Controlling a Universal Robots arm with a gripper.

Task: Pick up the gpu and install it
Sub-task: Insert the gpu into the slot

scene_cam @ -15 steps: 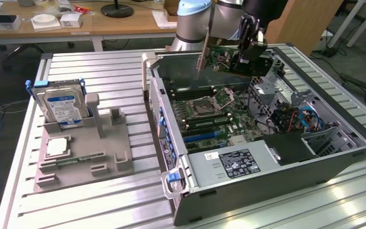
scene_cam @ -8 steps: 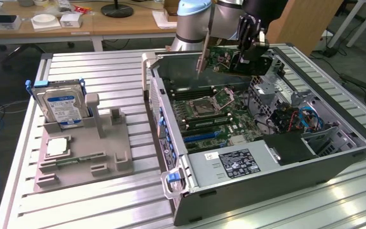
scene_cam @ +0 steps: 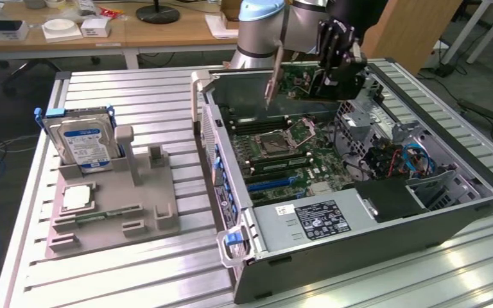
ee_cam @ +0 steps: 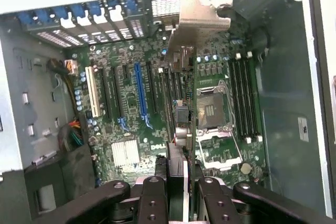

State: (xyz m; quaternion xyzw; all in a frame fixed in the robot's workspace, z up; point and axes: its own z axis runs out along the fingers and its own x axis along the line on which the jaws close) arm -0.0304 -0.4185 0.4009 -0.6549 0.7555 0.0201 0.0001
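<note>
1. Gripper (ee_cam: 177, 182) was clamped on the gpu (scene_cam: 302, 80), fingers (ee_cam: 155, 200) pressed to both faces of the card.
2. The gpu hung edge-down over the far end of the open computer case (scene_cam: 358, 263), its silver bracket (scene_cam: 273, 74) toward the exterior view's left. It was not seated in a slot.
3. In the wrist view the card lined up between the long blue slot (ee_cam: 140, 95) and the CPU socket (ee_cam: 212, 111).
4. The case lay on its side and held the motherboard (scene_cam: 289, 163), a grey power supply (scene_cam: 315, 221) and blue cables (scene_cam: 418, 157).
5. Well apart, at the exterior view's left, a grey holder (scene_cam: 148, 212) sat on the desk (scene_cam: 126, 276).
6. The holder carried a hard drive (scene_cam: 84, 141) standing upright and a memory stick (scene_cam: 110, 213) lying flat.
</note>
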